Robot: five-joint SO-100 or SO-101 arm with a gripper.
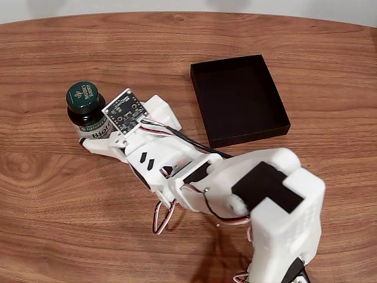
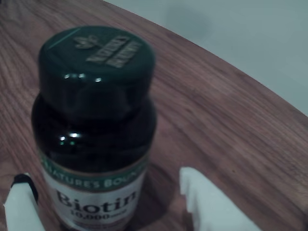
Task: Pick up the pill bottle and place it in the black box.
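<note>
Black box (image 1: pixel 277 127) (bare), pill bottle (image 1: pixel 86 110) outside.

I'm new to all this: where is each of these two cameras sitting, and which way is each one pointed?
Fixed view: sits high above the wooden table, looking down on the pill bottle and the black box; the white arm reaches in from the lower right.
Wrist view: rides on the arm just behind the tool, looking forward and slightly down at the bottle close up; two white fingertips show either side of it, not touching.
Shared: both show the upright bottle and the table.
</note>
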